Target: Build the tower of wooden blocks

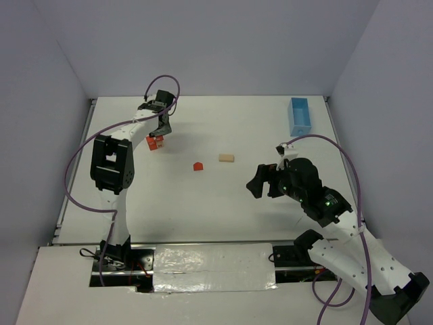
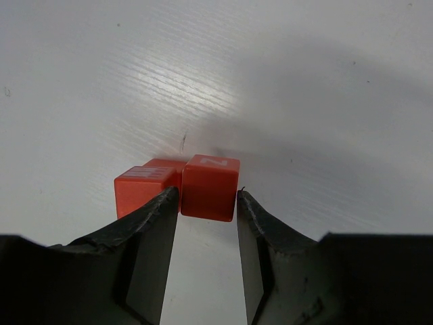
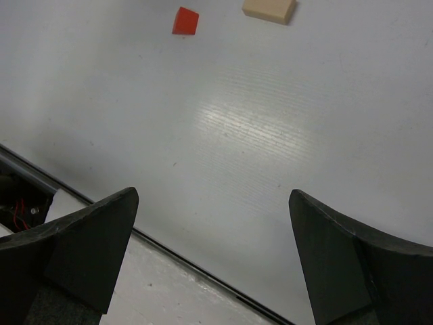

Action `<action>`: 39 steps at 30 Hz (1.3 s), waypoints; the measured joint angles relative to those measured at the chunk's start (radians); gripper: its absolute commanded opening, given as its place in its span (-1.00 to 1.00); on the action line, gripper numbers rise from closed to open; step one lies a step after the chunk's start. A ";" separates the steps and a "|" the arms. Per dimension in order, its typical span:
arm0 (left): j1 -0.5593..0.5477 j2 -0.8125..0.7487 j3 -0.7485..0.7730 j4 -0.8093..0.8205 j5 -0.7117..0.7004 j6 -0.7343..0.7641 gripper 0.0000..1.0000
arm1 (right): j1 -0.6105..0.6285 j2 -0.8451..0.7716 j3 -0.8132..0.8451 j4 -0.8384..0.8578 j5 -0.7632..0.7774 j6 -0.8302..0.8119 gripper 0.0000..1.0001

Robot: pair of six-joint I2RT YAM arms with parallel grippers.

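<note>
Left tool [image 2: 206,194] brackets a red cube [image 2: 210,187] near the bench's [image 1: 223,210] far-left edge. Its fingertips sit at the cube's sides, but I cannot tell if they clamp it. A second red block [image 2: 141,186] touches the cube. Right tool [image 3: 213,195] is spread over open bench. The small red block [image 3: 185,20] and tan bar [image 3: 269,9] lie mid-bench, apart.

We see the left arm [image 1: 111,162] stretched far forward, its left gripper [image 2: 206,196] pointing downward, fingers narrowly parted either side of a red-orange block [image 2: 210,186]. We cannot tell whether they grip it. The right arm [image 1: 325,203] is folded low and turned inward, and the right gripper [image 3: 213,200] has its fingers spread wide.
</note>
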 measured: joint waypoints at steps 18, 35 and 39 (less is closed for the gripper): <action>0.000 -0.014 0.014 0.000 0.026 0.002 0.08 | 0.000 0.013 0.000 0.001 -0.001 0.000 1.00; -0.008 -0.048 0.108 -0.020 0.042 0.009 -0.91 | 0.000 0.013 0.000 0.001 -0.003 -0.001 1.00; -0.027 0.003 0.261 -0.051 0.040 0.004 -1.00 | 0.000 0.017 0.000 0.001 -0.003 -0.001 0.99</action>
